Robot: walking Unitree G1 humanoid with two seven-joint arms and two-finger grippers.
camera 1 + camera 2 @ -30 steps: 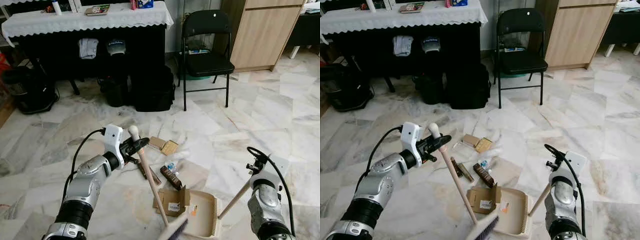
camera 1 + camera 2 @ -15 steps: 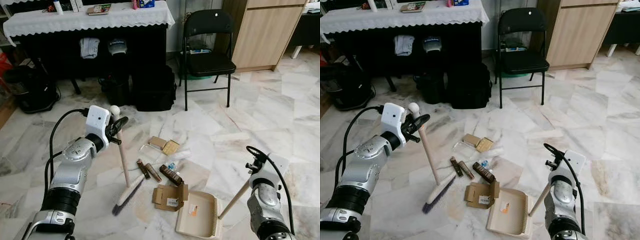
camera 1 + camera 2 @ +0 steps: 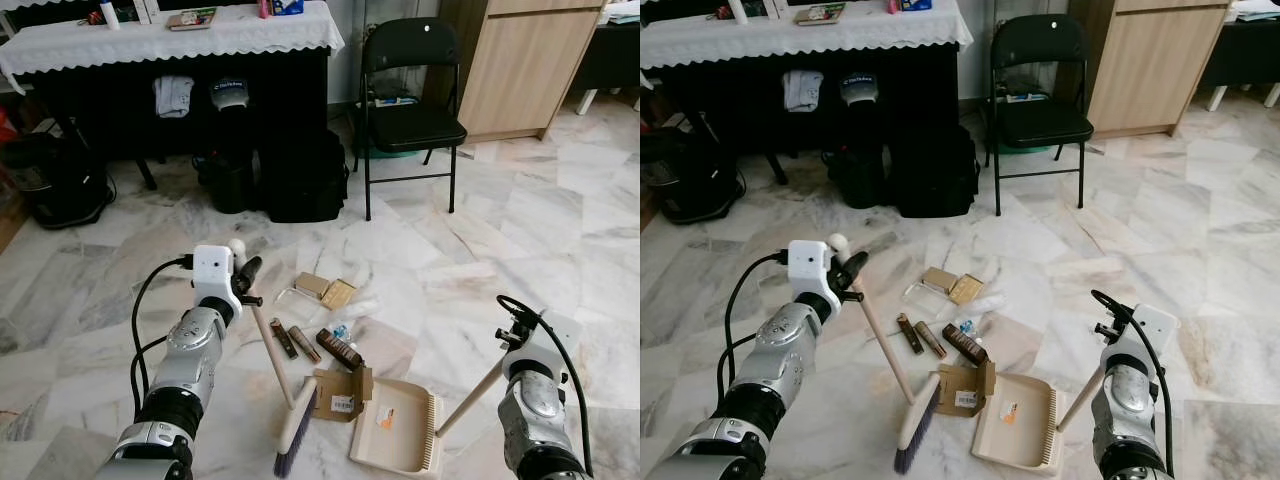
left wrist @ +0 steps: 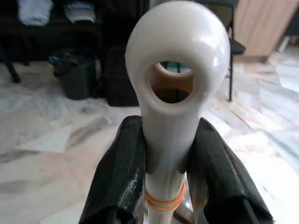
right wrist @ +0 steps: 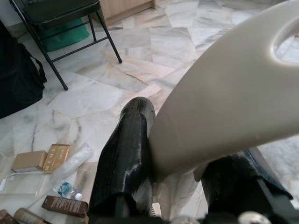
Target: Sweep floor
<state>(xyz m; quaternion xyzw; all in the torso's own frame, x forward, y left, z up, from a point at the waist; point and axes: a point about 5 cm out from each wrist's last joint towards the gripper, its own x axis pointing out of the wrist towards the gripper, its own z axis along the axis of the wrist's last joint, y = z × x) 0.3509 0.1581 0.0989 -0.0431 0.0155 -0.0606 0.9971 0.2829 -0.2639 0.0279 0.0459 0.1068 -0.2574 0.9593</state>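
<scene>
Marble floor (image 3: 560,230), flattened cardboard box (image 3: 343,390), beige dustpan (image 3: 395,428), small scattered boxes (image 3: 327,291), folding chair (image 3: 412,110)

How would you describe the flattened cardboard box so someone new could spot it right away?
Start at the black folding chair and come down the marble floor to the litter. The cardboard box lies at the near edge of the pile, at the mouth of the beige dustpan. It alone is brown, open-flapped, with a white label.

We get bright, even daylight on the marble floor (image 3: 560,230), sharp with no motion blur. Under the draped surface (image 3: 170,40) it goes nearly black. Up close, the broom handle tip (image 4: 177,70) shows soft glare, and everything behind it is out of focus.
</scene>
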